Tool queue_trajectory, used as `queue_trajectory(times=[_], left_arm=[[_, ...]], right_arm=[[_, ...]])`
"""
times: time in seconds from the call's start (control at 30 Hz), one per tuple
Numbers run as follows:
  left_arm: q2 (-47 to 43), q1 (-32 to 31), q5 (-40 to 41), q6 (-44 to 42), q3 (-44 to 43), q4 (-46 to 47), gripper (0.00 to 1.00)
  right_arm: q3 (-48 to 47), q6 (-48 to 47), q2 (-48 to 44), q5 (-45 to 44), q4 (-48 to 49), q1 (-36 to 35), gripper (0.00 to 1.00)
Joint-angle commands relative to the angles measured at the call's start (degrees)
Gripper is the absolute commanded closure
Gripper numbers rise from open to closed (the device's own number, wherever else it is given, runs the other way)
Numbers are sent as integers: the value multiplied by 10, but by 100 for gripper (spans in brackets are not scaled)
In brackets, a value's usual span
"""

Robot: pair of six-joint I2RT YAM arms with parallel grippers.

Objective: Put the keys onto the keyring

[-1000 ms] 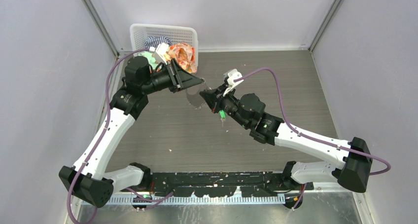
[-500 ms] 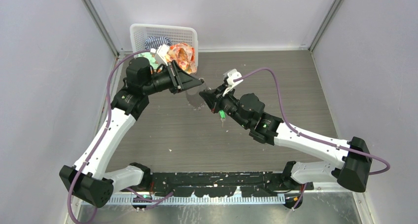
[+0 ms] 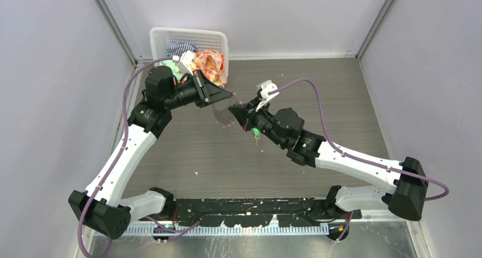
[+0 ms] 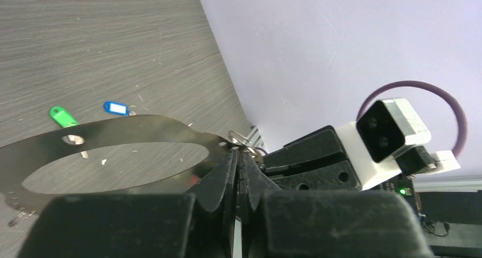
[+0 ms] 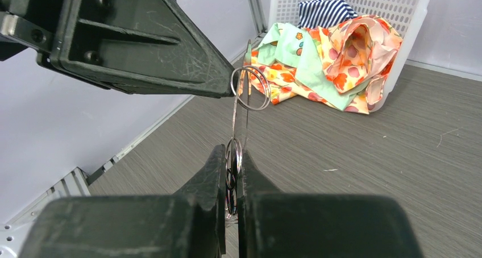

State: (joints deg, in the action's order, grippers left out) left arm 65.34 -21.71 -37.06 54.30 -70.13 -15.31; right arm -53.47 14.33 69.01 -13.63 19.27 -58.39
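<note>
The keyring is a large silvery loop held in the air. My left gripper is shut on its rim beside a small split ring. In the right wrist view the loop shows edge-on, and my right gripper is shut on small wire rings at its lower end. In the top view the two grippers, left and right, meet tip to tip over the keyring. The green key and the blue key lie loose on the table. The green key lies under my right arm.
A white basket with colourful cloths stands at the back left, just behind my left gripper. Grey walls enclose the wood-grain table on three sides.
Both grippers and the keyring have barely moved. My left gripper has closed further and the keys have not moved.
</note>
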Motion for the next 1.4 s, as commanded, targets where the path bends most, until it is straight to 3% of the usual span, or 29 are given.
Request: queue_trajectory(times=[0.0, 0.37, 0.4, 0.5, 0.6, 0.7, 0.87, 0.93, 0.97, 1.03, 1.13, 1.27, 1.37], left_arm=[[-11, 3, 39, -34, -5, -26, 97], [4, 9, 3, -36, -35, 2, 99], [2, 9, -2, -33, -35, 4, 95], [-5, 9, -23, -24, -32, 14, 62], [-10, 9, -43, -27, -31, 28, 44], [-8, 9, -53, -39, -36, 31, 39], [9, 9, -66, -101, -49, -16, 43], [11, 9, -93, -182, -66, -31, 44], [11, 10, -113, -261, -88, -56, 44], [15, 12, -161, -468, -152, -155, 44], [21, 11, -176, -772, -242, -377, 45], [-10, 11, -162, -1002, -230, -473, 51], [-34, 11, -153, -1061, -187, -476, 55]], right_arm=[[-16, 7, -11, 0, 45, -3, 99], [-6, 5, -16, -1, 36, -5, 99], [-5, 5, -17, -1, 36, -5, 99], [-1, 2, -22, -4, 33, -6, 99], [-1, -6, -24, -6, 25, -7, 99], [-7, -15, -20, -15, 14, -11, 99], [-21, -32, -12, -27, -1, -24, 99], [-22, -41, -13, -24, -5, -26, 99], [-22, -43, -16, -22, -9, -26, 99], [-24, -51, -26, -5, -28, -27, 99], [-37, -65, -41, 44, -82, -27, 99], [-52, -66, -48, 111, -135, -26, 99], [-52, -56, -52, 159, -141, -26, 99]])
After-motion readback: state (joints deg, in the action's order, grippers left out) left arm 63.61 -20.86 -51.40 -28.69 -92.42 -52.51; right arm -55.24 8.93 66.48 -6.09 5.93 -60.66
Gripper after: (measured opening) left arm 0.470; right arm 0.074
